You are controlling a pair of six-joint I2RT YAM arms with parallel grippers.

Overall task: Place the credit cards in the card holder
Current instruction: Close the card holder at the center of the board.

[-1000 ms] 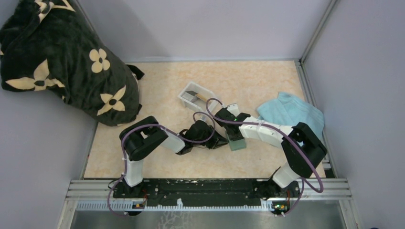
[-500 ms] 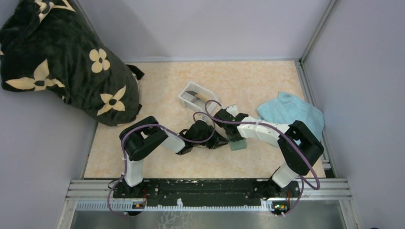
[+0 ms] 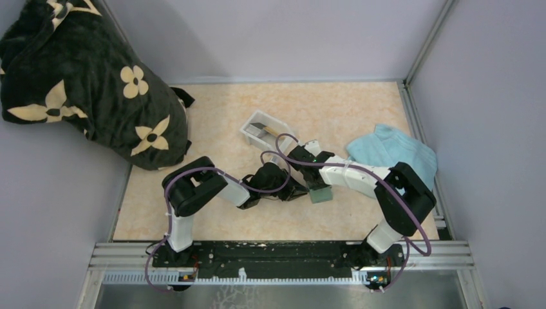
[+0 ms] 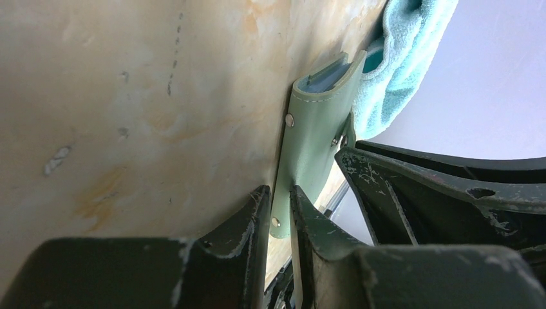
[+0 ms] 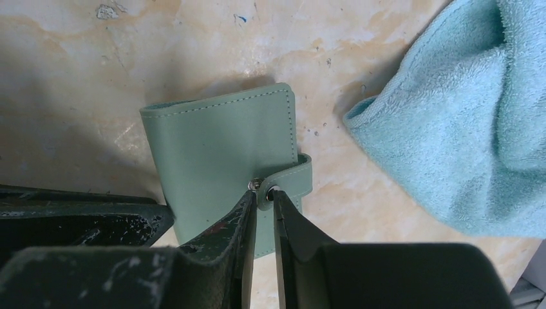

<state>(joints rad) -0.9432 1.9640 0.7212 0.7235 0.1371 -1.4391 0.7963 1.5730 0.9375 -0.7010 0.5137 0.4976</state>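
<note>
Both arms inward, left gripper (image 4: 278, 201) clamped, right gripper (image 5: 263, 196) narrowly parted

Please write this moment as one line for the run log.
left gripper: shut on card holder edge | right gripper: tips at snap strap, grip unclear | card holder: folded shut, beside towel

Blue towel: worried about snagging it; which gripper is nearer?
Right: the right gripper sits at the card holder's snap strap, nearest the towel; left gripper pinches the holder's opposite edge, farther off.
</note>
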